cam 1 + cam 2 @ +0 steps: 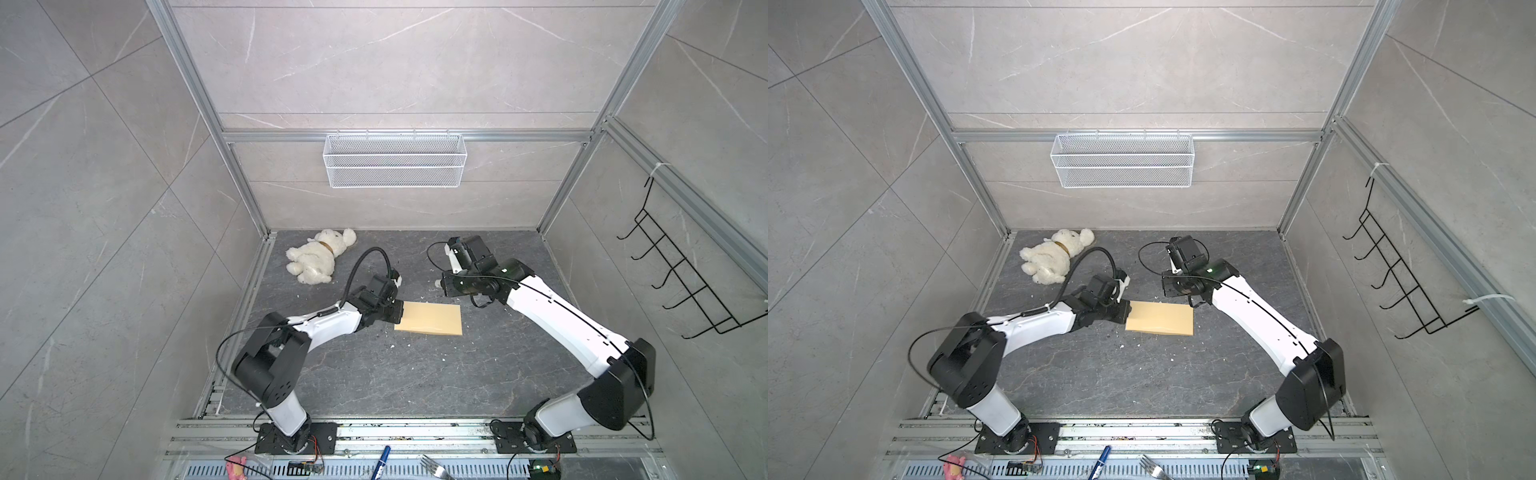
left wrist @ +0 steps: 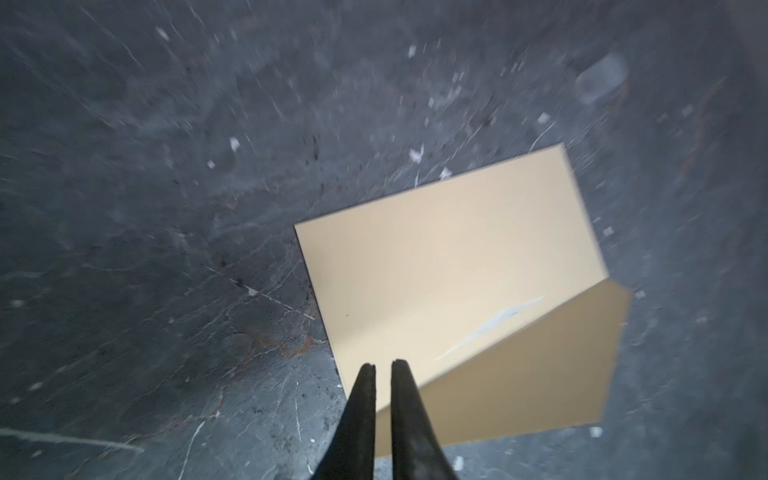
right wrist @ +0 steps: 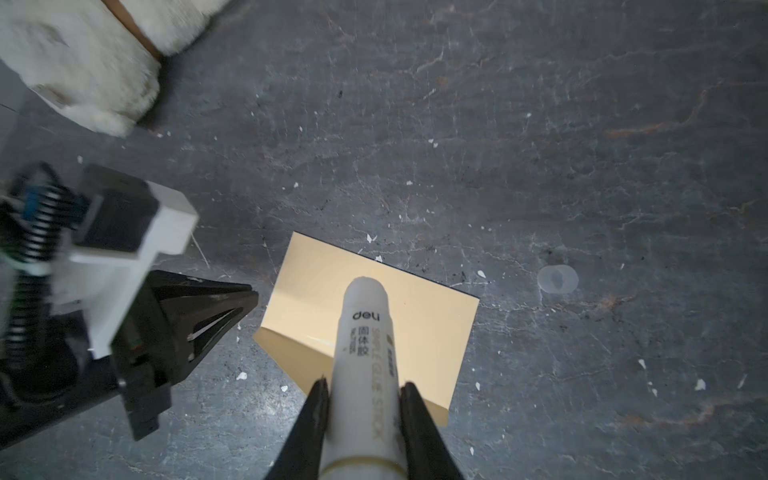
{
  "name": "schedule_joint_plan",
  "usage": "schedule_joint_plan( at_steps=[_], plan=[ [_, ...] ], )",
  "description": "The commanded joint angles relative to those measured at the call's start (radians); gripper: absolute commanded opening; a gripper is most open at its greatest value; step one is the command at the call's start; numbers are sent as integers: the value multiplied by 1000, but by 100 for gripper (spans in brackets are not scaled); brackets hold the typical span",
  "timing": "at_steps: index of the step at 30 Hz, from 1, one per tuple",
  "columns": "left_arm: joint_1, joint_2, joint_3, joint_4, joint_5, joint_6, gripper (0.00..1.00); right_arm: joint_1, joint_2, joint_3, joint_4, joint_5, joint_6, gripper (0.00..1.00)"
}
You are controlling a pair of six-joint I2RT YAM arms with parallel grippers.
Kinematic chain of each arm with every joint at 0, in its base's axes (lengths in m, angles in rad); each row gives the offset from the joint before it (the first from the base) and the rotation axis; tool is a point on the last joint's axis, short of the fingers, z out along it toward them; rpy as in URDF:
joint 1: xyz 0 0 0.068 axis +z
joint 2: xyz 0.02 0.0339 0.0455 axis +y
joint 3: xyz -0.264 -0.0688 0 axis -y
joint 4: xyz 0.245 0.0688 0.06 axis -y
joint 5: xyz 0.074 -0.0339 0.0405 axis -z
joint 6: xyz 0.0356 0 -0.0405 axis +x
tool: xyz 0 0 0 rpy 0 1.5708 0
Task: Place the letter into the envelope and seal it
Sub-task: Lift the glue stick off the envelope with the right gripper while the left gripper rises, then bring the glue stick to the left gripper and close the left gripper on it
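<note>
1. The envelope (image 1: 430, 318) lay flat in the middle of the worktop (image 1: 374, 374), its long axis running left to right between the two arms.
2. The left gripper (image 2: 383, 365) sat at the envelope's left short end, its jaws a slit apart with nothing between them.
3. The right gripper (image 3: 363, 384) hovered near the far long edge, pinching an uncapped glue stick (image 3: 365, 332) aimed at the envelope. This arm looked better placed for gluing.
4. The envelope was plain yellow-tan, and its darker flap (image 2: 540, 365) lay open on the near side. No letter showed; I guessed it was inside.
</note>
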Motion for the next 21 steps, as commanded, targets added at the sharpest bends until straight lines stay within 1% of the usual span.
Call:
schedule_joint_plan(
  at_steps=[1, 2, 3, 4, 6, 7, 9, 11, 13, 15, 16, 21],
  plan=[
    [21, -136, -23, 116, 31, -5, 24, -4, -77, -59, 161, -16, -11, 0],
    [22, -157, -30, 139, 46, -20, 29, -4, -92, -72, 190, -21, -9, 0],
    [22, -177, -34, 157, 56, -41, 37, -5, -109, -91, 222, -28, -7, 0],
    [24, -196, -37, 173, 67, -65, 43, -4, -124, -107, 256, -35, -7, 0],
    [26, -225, -45, 214, 93, -107, 50, -4, -157, -146, 326, -38, -4, 0],
    [25, -241, -48, 234, 99, -132, 55, -4, -173, -165, 365, -42, -5, 0],
    [29, -271, -61, 286, 100, -206, 70, -4, -209, -222, 468, -48, -4, 0],
    [31, -299, -74, 341, 97, -275, 81, -4, -236, -267, 558, -51, -7, 0],
    [34, -320, -77, 374, 92, -341, 90, -4, -251, -299, 634, -53, -9, 0],
    [35, -328, -63, 377, 79, -421, 94, -2, -255, -313, 678, -57, -13, 0],
    [37, -328, -53, 375, 76, -465, 94, -2, -253, -315, 696, -63, -16, 0],
    [46, -312, -3, 370, 71, -697, 91, 7, -246, -334, 763, -67, -21, 0]
  ],
)
